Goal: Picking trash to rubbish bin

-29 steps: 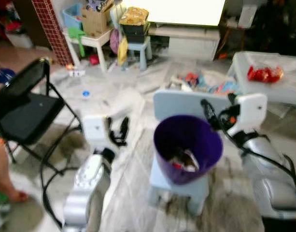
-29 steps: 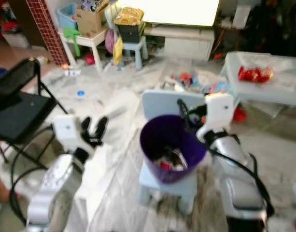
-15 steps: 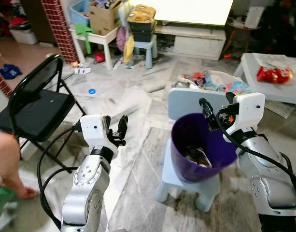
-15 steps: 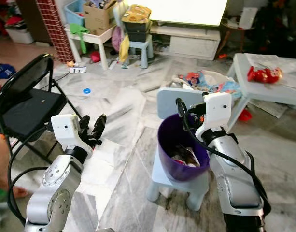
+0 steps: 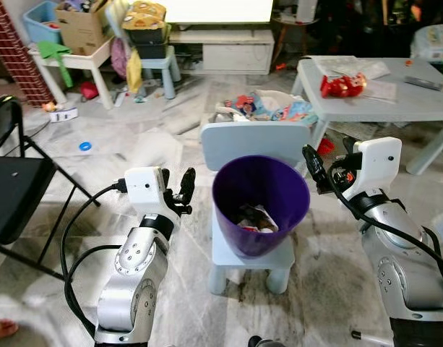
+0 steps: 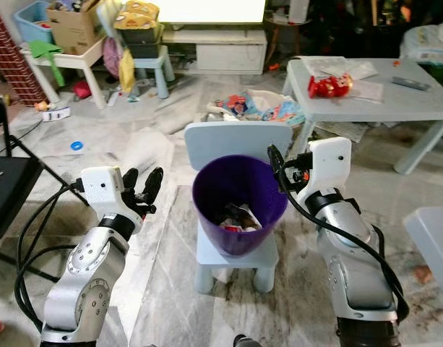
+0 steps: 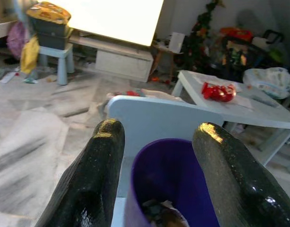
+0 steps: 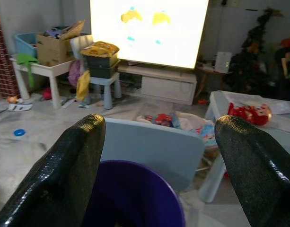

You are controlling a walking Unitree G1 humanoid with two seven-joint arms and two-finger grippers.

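A purple rubbish bin (image 5: 260, 204) stands on a small pale-blue chair (image 5: 254, 144) straight ahead, with crumpled trash (image 5: 254, 217) in its bottom. My left gripper (image 5: 183, 190) is raised just left of the bin, open and holding nothing; its wrist view looks over the bin (image 7: 171, 182) between the fingers (image 7: 95, 165). My right gripper (image 5: 324, 163) hovers at the bin's right rim, open and empty, fingers (image 8: 74, 156) spread wide. A heap of coloured litter (image 5: 268, 107) lies on the floor behind the chair. A red wrapper (image 5: 341, 84) sits on the low table.
A black folding chair (image 5: 8, 202) stands at the left. A pale-blue low table (image 5: 394, 101) is at the right rear. Small tables with boxes (image 5: 84, 29) and a stool (image 5: 152, 58) line the back wall under a bright screen. A cable trails on the marble floor (image 5: 185, 296).
The camera has swung right: the folding chair slid toward the left edge and the bin is now centred. Both grippers stay raised and open beside the bin.
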